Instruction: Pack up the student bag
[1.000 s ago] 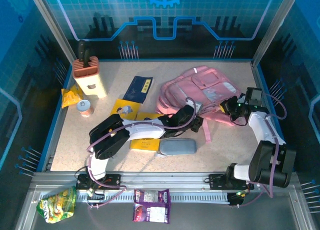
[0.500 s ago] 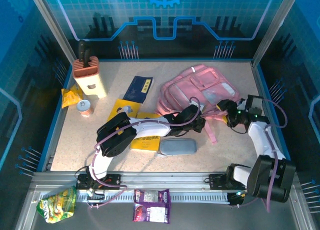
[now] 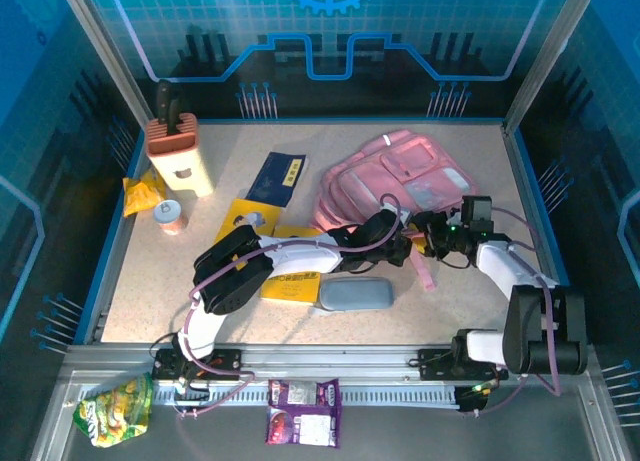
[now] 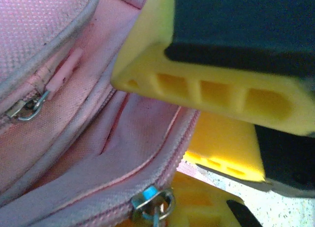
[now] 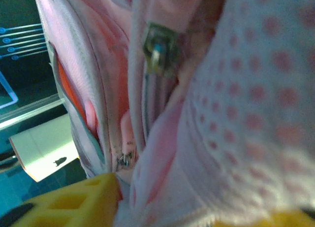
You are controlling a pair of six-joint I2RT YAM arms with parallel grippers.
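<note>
Tabletop (image 3: pixel 140 271): one student bag (image 3: pixel 400 176), maybe open

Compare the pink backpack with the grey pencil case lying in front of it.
Colour: the student bag is pink with pale trim; the pencil case is plain grey. Size: the student bag is far larger than the pencil case. Shape: the student bag is lumpy, with pockets and straps; the pencil case is a smooth rounded oblong. Both lie on the speckled table.

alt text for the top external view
A pink backpack lies on a speckled table, with the left tool and right tool close together at its near edge. A grey pencil case sits nearer the arms, a knife block far left.
</note>
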